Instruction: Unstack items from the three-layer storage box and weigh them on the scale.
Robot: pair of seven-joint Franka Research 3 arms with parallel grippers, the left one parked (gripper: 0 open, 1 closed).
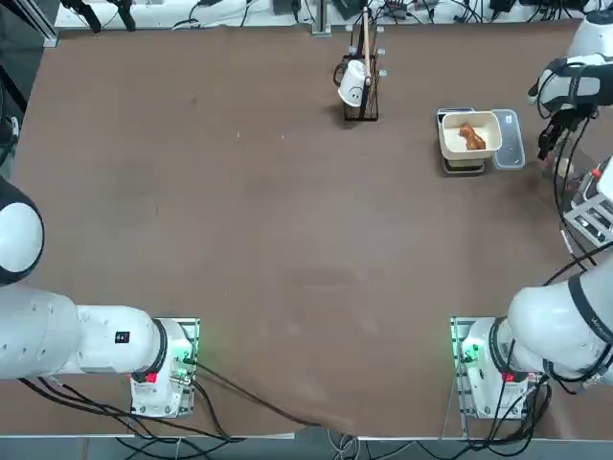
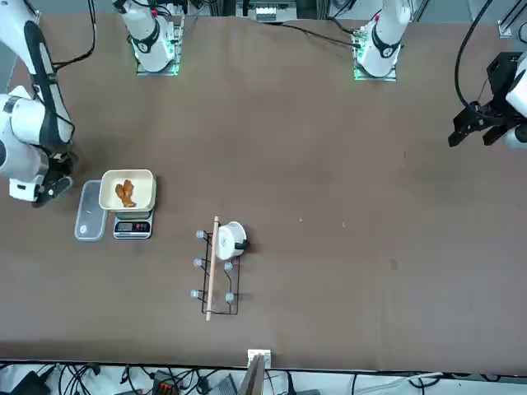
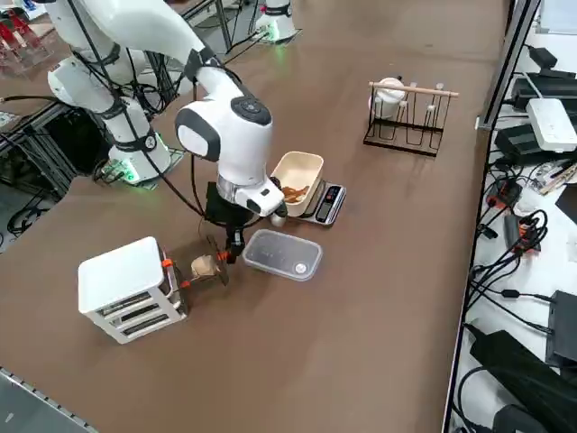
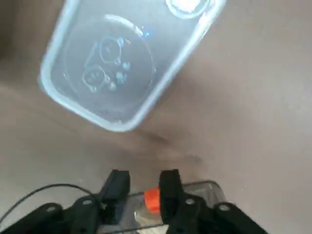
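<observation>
Translucent tray (image 4: 117, 63); matte brown table (image 4: 253, 122)

The three-layer storage box (image 3: 129, 289) stands upright near the table's right edge, white-topped with grey drawers, an orange tab at its corner; one small clear drawer (image 3: 206, 268) sits pulled out beside it. Farther along that edge, the scale (image 3: 325, 203) carries a cream square bowl (image 3: 297, 177) holding orange-brown items (image 3: 293, 192).
</observation>
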